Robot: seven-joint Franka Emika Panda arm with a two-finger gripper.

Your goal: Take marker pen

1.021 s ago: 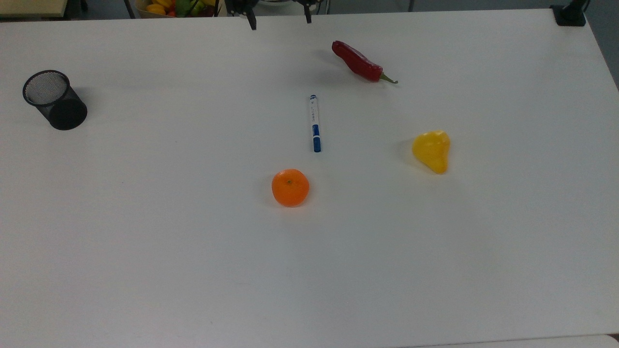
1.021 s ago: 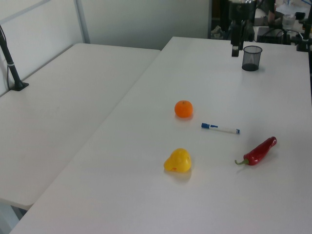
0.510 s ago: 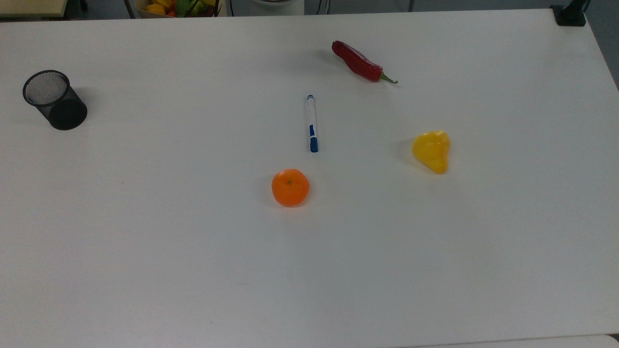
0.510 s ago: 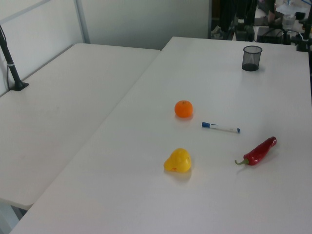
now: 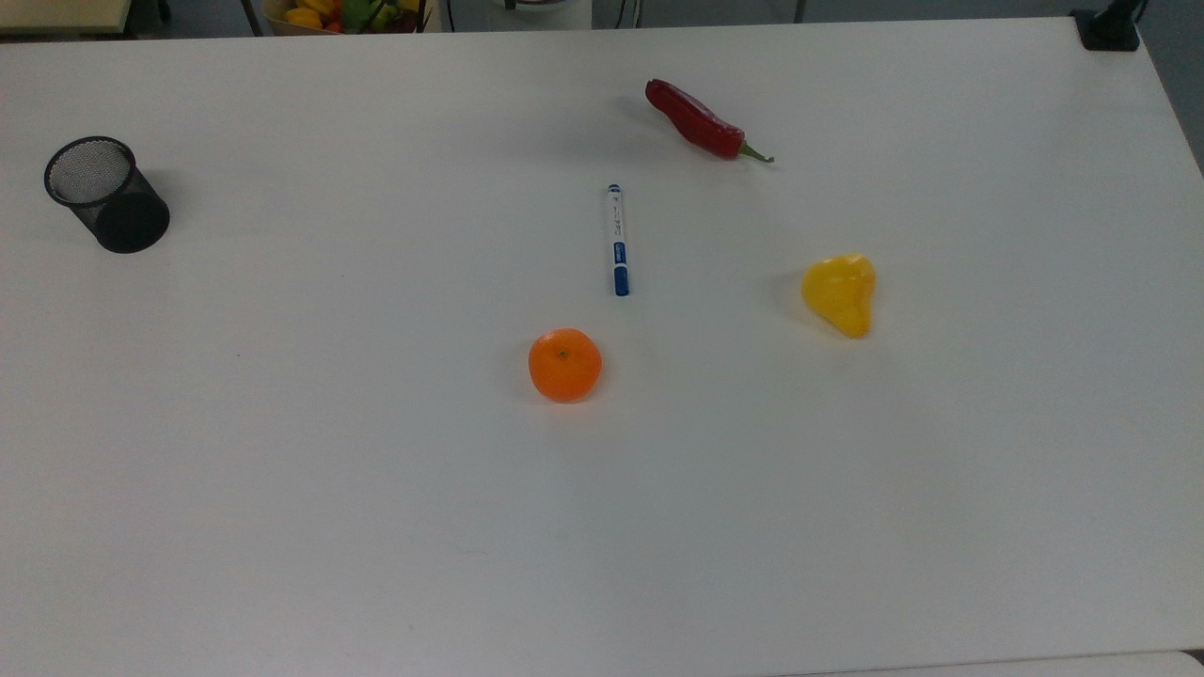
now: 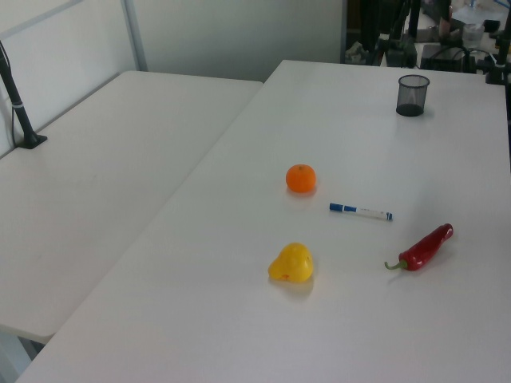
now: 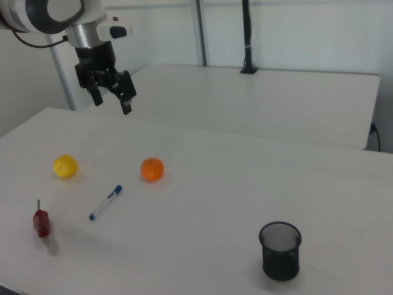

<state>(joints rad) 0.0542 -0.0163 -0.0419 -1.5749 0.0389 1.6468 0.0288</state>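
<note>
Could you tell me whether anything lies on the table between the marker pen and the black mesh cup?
Nothing does: in the top view, the table is bare between the marker pen and the black mesh cup.

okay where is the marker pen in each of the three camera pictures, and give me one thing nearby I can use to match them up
Top view: the marker pen lies near the middle of the table, running up and down, cap toward the bottom.
Left view: right of centre, lying sideways.
Right view: lower left, lying at a slant.
Shared landmark: the orange, the marker pen's near neighbour on the cap side in every view.
</note>
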